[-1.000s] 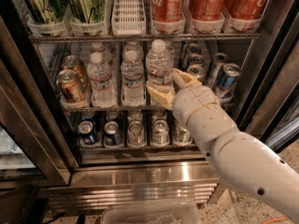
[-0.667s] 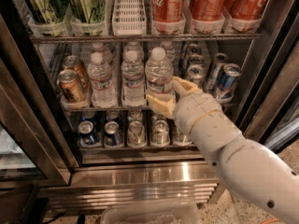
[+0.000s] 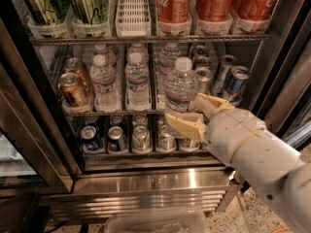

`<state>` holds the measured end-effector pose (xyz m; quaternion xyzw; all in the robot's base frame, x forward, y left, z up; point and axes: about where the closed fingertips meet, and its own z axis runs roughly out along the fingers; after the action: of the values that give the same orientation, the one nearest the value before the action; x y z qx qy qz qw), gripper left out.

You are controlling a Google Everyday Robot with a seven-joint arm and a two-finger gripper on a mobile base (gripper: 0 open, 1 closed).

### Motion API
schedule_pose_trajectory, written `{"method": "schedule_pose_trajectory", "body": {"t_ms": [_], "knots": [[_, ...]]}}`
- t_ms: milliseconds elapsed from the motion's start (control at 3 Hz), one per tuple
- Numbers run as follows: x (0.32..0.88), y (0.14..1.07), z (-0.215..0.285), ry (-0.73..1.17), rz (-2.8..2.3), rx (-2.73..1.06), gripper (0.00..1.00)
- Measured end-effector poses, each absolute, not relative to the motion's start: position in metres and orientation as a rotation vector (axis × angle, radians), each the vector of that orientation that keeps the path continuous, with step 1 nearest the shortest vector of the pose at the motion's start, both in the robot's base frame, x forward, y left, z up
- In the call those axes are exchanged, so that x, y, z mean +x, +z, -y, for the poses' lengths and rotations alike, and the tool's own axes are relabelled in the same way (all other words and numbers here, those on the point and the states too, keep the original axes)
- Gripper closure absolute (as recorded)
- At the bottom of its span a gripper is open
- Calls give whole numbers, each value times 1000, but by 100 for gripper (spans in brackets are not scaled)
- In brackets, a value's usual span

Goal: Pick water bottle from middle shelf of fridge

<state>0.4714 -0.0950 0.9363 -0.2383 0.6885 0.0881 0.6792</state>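
The water bottle, clear and ribbed with a white cap, is held upright in front of the middle shelf of the fridge. My gripper is shut on it, one tan finger across its lower front and the other at its right side. The bottle's base is hidden behind the finger. My white arm reaches in from the lower right.
Two more clear bottles and bronze cans stand left on the same rack, silver-blue cans right. Red cola cans and green cans sit above, short cans below. A clear bin lies on the floor.
The gripper has drawn the bottle out of its lane, to the right and toward the camera. The arm has pulled back with it.
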Motion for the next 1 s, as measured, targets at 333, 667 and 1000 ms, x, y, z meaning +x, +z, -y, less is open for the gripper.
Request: {"method": "schedule_pose_trajectory", "body": {"t_ms": [333, 667, 1000], "knots": [[461, 954, 99, 297, -1545, -582, 100], [449, 952, 67, 473, -1559, -693, 100], [434, 944, 50, 532, -1566, -768, 100]]}}
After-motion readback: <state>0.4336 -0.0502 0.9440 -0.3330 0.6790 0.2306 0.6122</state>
